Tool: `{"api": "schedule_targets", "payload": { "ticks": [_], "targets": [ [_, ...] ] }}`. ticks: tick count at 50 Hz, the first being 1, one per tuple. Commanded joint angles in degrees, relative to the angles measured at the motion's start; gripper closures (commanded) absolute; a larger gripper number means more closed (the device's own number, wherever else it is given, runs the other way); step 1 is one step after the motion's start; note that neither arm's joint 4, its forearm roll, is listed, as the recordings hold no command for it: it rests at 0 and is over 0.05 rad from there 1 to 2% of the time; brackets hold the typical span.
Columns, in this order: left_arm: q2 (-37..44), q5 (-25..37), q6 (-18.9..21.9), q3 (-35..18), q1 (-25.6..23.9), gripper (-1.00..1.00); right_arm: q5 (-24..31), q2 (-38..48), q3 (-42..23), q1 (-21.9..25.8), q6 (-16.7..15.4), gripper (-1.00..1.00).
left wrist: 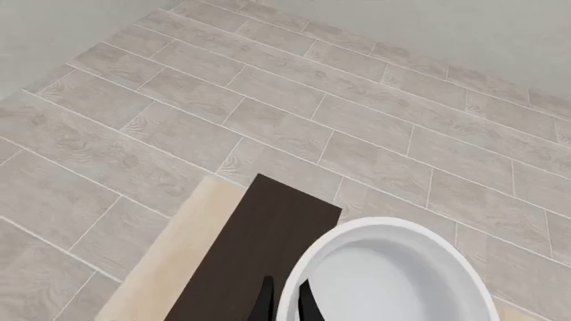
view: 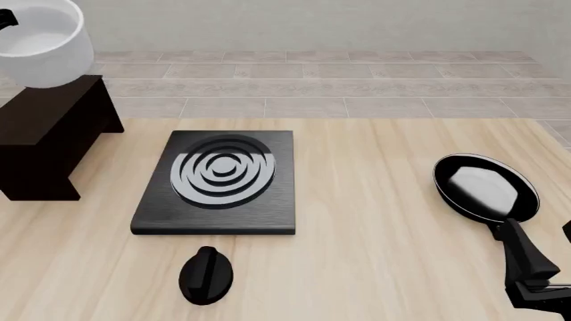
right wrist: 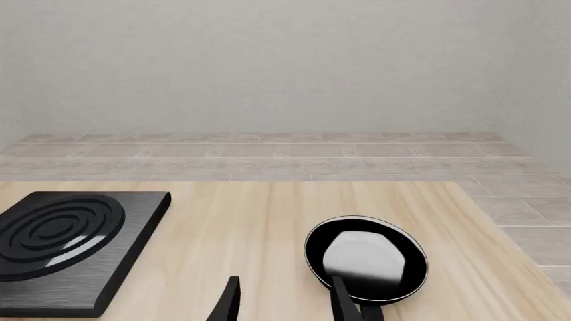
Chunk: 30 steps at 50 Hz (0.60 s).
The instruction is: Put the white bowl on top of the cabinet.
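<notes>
The white bowl (view: 40, 41) is at the far left, just over the back of the dark cabinet (view: 49, 130); whether it touches the flat top I cannot tell. Only a sliver of my left gripper (view: 5, 20) shows at that view's edge. In the left wrist view my left gripper (left wrist: 285, 302) is shut on the bowl (left wrist: 397, 274), one finger on each side of its rim, with the cabinet top (left wrist: 254, 247) beneath. My right gripper (view: 542, 244) stands open low at the right, near the frying pan's handle, holding nothing.
A black stove plate (view: 218, 184) with silver rings lies mid-table, and a black knob (view: 206, 274) sits in front of it. The black frying pan (view: 486, 187) rests at the right. Beyond the table edge (left wrist: 170, 261) is tiled floor.
</notes>
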Motion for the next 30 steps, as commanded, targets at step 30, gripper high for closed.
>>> {"api": "schedule_targets", "payload": {
  "ticks": [30],
  "targets": [
    [5.72, -2.53, -1.05, -4.08, 3.81, 1.0, 2.35, -1.96, -0.41, 0.32, 0.0, -1.0]
  ]
}}
